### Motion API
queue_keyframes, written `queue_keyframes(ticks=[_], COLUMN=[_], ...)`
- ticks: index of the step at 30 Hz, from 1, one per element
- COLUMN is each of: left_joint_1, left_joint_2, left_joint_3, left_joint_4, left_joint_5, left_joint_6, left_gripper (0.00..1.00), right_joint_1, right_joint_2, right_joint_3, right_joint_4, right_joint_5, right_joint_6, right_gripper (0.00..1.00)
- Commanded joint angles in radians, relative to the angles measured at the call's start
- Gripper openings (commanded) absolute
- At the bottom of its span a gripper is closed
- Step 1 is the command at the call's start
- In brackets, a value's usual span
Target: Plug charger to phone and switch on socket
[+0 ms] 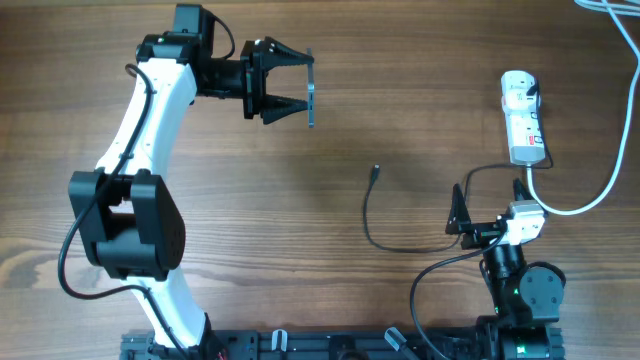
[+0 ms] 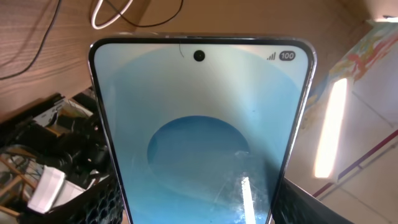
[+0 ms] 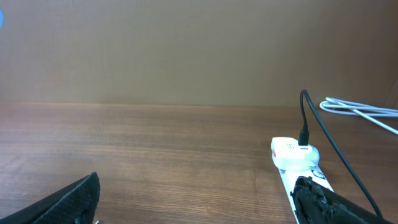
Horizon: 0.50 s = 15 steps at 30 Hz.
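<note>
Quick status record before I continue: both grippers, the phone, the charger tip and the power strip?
left gripper: jaws shut on the teal-screened flat smartphone, screen facing the wrist camera
right gripper: jaws wide open, empty, low over the brown wooden table
thin black charger cable: curled on the table; small dark connector tip lies free, apart from the phone
white elongated power strip: far right, cable plugged in at one end
switch: cannot tell

The phone (image 2: 199, 137) is sitting between the jaws of the left gripper (image 1: 300, 88). The socket (image 1: 524, 118) is lying just ahead of the right gripper (image 1: 488, 205), toward its right finger. The charger (image 1: 368, 215) is curling on the table to that gripper's left.
</note>
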<state>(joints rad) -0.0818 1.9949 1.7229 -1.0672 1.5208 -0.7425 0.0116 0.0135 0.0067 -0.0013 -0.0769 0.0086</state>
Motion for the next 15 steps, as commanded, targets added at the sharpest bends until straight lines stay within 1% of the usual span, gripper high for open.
queue_keyframes(ticks=[1, 7, 15], left_joint_1=[0.008, 0.008, 0.008], left_joint_2=[-0.035, -0.035, -0.035], left_joint_3=[-0.001, -0.001, -0.001], left_joint_4=[0.013, 0.014, 0.027], left_joint_5=[0.037, 0.029, -0.03], left_joint_6=[0.005, 0.005, 0.01], left_gripper=[0.73, 0.73, 0.72], right_joint_1=[0.004, 0.004, 0.004], right_joint_2=[-0.006, -0.006, -0.006], right_joint_3=[-0.002, -0.002, -0.002], right_joint_4=[0.002, 0.002, 0.002], right_joint_5=[0.017, 0.017, 0.017], right_joint_6=[-0.008, -0.008, -0.008], right_gripper=[1.0, 1.0, 1.0])
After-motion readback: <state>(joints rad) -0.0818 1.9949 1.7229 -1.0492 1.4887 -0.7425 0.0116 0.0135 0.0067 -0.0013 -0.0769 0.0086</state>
